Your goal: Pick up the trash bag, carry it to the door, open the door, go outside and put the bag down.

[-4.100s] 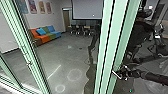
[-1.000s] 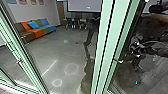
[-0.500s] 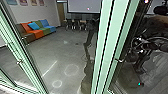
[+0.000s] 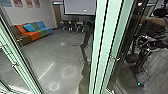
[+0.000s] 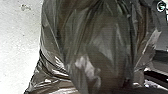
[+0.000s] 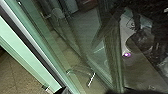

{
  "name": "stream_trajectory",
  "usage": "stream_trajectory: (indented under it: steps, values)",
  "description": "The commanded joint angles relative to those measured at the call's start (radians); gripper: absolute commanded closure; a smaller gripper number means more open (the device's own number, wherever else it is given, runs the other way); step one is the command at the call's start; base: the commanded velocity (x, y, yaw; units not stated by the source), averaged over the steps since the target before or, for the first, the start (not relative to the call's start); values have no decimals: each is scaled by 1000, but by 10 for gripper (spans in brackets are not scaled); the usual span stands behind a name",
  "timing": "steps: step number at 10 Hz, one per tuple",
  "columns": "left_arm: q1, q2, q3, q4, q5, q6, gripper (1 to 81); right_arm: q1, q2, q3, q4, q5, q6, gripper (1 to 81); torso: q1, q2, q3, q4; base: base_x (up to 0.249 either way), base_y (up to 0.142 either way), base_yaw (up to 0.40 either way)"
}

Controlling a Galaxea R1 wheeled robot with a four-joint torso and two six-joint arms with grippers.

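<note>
In the head view my right gripper [image 4: 140, 42], small and dark, is at the right, above and to the right of the door handle [image 4: 115, 58] and apart from it. The green-framed glass door [image 4: 104, 42] crosses the view. In the right wrist view the bent metal handle [image 6: 91, 79] stands out on the glass near the green frame [image 6: 30, 57]. The dark, shiny trash bag [image 5: 100, 42] looms large in the left wrist view, its folds drawn together; my left gripper holds it.
Through the glass lie a grey floor [image 4: 56, 58], a colourful sofa [image 4: 33, 32], chairs [image 4: 72, 26] and a screen [image 4: 80, 7]. Another green frame [image 4: 21, 62] with metal fittings slants down the left side. Dark shapes and reflections overlap at the right.
My right gripper has drawn back from beside the door handle, up and to the right. The head camera's view has shifted a little.
</note>
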Motion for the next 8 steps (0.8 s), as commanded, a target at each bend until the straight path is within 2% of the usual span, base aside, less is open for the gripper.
stream_trajectory:
  steps: [1,6,8]
  values:
    - [-24,-10,-2,-11,75,-5,811,175,-18,-56,-226,2,-16,10,0,0,0,0,0,0,0]
    - [-26,-3,-2,-12,75,-5,811,235,8,-192,-343,0,-19,10,0,0,0,0,0,0,0]
    - [-26,-1,-2,-12,75,-5,811,248,-9,-210,-428,-23,-20,10,0,0,0,0,0,0,0]
